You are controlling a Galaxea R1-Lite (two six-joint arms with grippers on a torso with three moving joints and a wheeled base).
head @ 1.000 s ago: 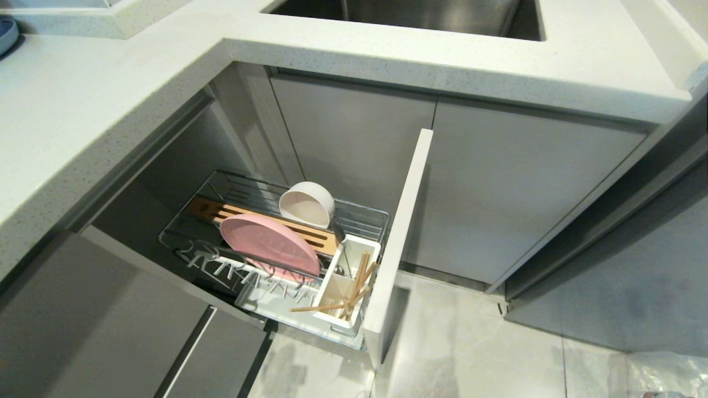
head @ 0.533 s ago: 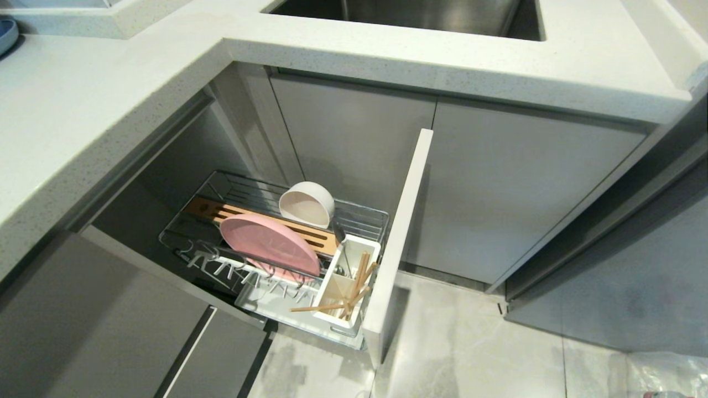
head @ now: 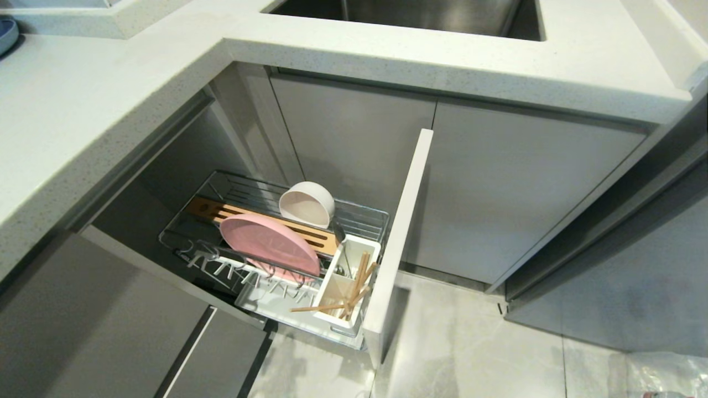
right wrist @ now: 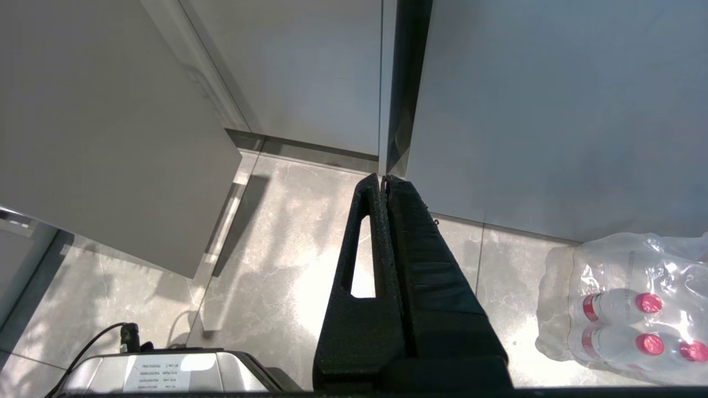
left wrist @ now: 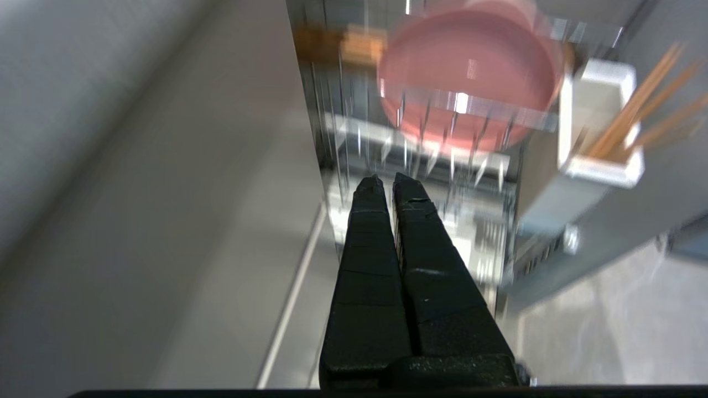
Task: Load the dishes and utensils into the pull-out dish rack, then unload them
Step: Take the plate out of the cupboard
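**Spotter:** Where is the rack and what is in it?

**Operator:** I see the rack (head: pixel 354 218) pulled out below the counter (head: pixel 387 61), low and centre-left in my head view, fixed to the pale cabinet front (head: pixel 398 243). The bowl (head: pixel 307 205) lies tipped on its side at the back of the rack, just above the bamboo strip (head: pixel 232 213). A pink plate (head: pixel 269 245) stands on edge in front of that strip, leaning on the wires.

**Spotter:** And the utensils?

**Operator:** The chopsticks (head: pixel 357 284) stand in the white cup (head: pixel 332 287) at the rack's right end, beside the cabinet front; one lies slanted out to the left over the cup's rim. I see something dark in the cup's back section, too small for me to call it the spoon. The white tray (head: pixel 260 298) sits under the wire prongs at the front.

**Spotter:** Your grippers?

**Operator:** Neither shows in my head view. In the left wrist view the left gripper (left wrist: pixel 385 179) is clenched, fingers pressed together with nothing between them, its tips pointing at the rack's front wires, the plate blurred beyond and the cup with chopsticks at upper right. In the right wrist view the right gripper (right wrist: pixel 383 178) is also clenched and empty, hanging over the floor (right wrist: pixel 287 232) before the cabinet doors. A pack of bottles (right wrist: pixel 625 309) sits at that frame's lower right.
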